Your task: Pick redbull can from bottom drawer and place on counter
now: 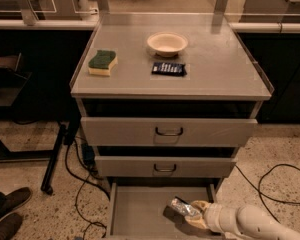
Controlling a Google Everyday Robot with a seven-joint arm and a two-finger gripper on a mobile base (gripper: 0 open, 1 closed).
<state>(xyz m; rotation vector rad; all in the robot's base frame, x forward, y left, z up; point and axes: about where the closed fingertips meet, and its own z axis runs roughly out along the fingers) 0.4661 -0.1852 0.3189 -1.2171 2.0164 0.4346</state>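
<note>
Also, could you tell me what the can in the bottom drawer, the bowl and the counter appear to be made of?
The redbull can, at the hand in the bottom drawer, looks like shiny metal: bright silver glints. The bowl looks matte cream, perhaps plastic or ceramic; unclear. The counter seems brushed grey metal, with a dull even sheen.

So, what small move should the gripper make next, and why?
Probably a short lift, straight up. The gripper is low in the open bottom drawer, right at the redbull can, which looks tilted there. The counter is well above, so the can must first leave the drawer, if the hold is firm.
</note>
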